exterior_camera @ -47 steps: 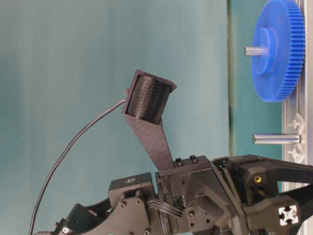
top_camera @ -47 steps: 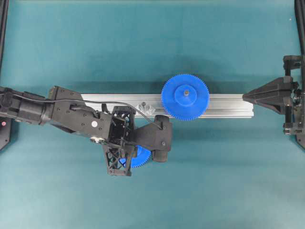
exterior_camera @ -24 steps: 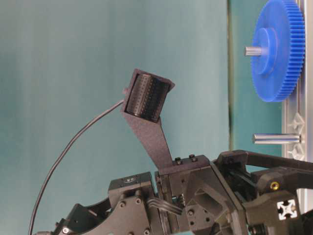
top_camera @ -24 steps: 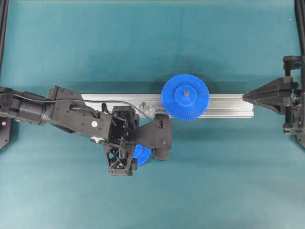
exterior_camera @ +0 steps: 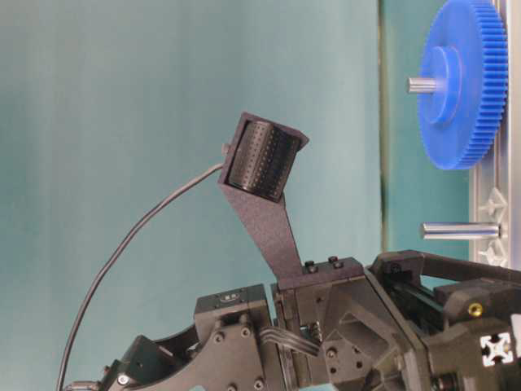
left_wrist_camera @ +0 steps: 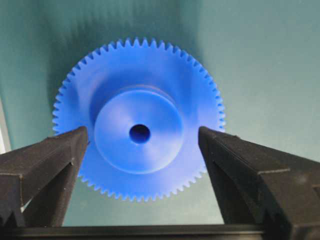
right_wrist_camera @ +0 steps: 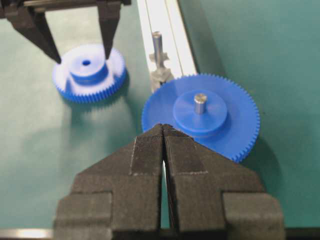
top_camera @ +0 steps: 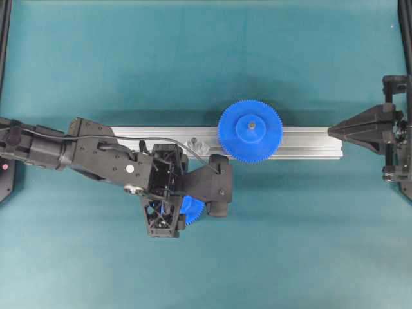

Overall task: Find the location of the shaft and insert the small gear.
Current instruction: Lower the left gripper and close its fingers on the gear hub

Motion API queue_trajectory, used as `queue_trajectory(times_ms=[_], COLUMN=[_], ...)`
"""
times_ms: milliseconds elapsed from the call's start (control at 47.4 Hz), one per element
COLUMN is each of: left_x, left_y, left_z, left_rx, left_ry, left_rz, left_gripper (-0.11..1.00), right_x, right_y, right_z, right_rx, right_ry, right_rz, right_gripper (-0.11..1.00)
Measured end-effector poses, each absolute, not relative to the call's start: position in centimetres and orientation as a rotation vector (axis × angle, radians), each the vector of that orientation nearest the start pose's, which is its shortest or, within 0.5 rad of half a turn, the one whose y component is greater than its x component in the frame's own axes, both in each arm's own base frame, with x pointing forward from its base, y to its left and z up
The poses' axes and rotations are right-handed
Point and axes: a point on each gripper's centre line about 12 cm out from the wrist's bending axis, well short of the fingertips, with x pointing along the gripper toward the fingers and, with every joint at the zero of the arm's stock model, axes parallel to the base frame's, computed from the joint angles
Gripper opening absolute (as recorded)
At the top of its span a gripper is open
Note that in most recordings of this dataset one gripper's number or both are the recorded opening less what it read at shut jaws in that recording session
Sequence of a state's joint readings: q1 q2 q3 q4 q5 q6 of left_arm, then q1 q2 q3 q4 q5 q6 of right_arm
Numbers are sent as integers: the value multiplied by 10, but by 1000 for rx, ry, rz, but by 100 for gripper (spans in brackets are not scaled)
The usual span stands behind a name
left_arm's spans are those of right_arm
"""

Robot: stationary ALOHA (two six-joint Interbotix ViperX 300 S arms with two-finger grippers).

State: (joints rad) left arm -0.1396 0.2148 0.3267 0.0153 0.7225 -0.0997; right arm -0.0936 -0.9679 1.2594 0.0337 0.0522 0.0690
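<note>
The small gear is blue with a raised hub and a dark centre hole, and it lies flat on the teal mat. My left gripper is open above it, one black finger on each side of the hub, with gaps between. From overhead, most of the small gear is hidden under that wrist. The shaft stands upright on its silver bracket on the rail, bare, beside the small gear. My right gripper is shut and empty at the rail's right end.
A larger blue gear sits on its own metal pin on the aluminium rail, just right of the shaft. The left arm lies across the rail's left part. Black frame posts stand at both side edges.
My left gripper's jaws have spread from nearly shut to wide open around the small gear's hub. The wrist shifted slightly. The gear, shaft and right arm stayed put.
</note>
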Motion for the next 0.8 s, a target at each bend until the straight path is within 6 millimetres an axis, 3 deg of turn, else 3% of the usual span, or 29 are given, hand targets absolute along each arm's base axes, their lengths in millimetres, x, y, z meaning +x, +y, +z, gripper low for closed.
queue_trajectory(times_ms=[801], left_x=[414], left_y=[-48], left_z=[135], left_rx=[8], left_ry=[1266], left_rz=[-39], left_gripper=[92], right_x=[180], right_y=[-17], right_z=[220], right_rx=[146], right_ry=[320], right_rz=[-112], right_gripper=[-1])
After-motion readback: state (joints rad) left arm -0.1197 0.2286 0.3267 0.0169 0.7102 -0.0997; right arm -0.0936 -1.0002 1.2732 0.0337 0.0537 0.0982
